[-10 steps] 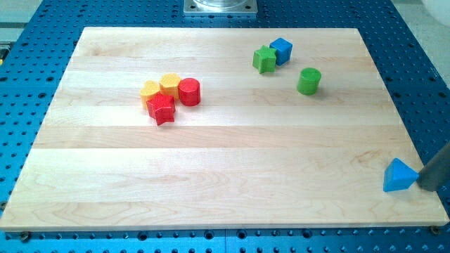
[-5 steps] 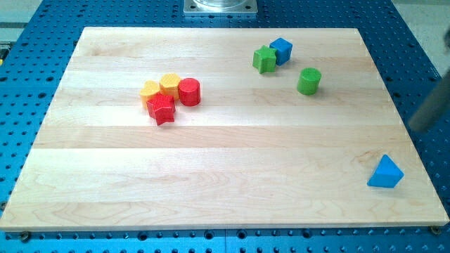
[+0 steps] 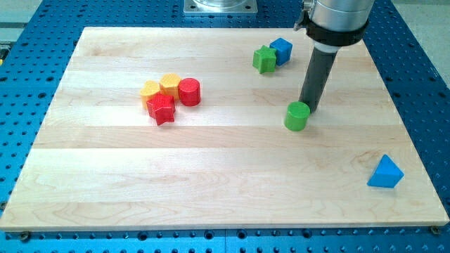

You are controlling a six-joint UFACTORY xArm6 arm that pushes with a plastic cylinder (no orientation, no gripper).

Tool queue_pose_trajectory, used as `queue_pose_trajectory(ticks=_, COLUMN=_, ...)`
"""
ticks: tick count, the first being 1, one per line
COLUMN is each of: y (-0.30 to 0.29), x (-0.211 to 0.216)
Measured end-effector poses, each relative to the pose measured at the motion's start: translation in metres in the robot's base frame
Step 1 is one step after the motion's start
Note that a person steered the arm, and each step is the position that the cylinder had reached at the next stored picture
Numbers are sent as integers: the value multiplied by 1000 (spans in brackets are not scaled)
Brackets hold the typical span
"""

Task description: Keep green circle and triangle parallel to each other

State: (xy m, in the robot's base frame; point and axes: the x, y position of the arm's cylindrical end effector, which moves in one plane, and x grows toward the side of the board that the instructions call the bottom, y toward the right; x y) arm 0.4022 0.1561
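The green circle stands on the wooden board right of centre. The blue triangle lies near the board's lower right corner. My tip is down on the board, touching the green circle at its upper right side. The rod rises from there to the arm's body at the view's top. The triangle is well to the lower right of the tip.
A green star and a blue cube touch near the view's top. A cluster of a red star, a red cylinder and two yellow blocks sits left of centre. The board's right edge is close to the triangle.
The rod left the blue triangle at the right edge after nudging it left, swung up and in, and has pushed the green circle down and left from its earlier spot.
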Motion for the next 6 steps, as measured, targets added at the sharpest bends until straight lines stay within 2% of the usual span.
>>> queue_pose_trajectory(ticks=1, y=-48, x=7)
queue_pose_trajectory(ticks=2, y=-35, x=69)
queue_pose_trajectory(ticks=3, y=-12, x=86)
queue_pose_trajectory(ticks=4, y=-12, x=111)
queue_pose_trajectory(ticks=6, y=-33, x=121)
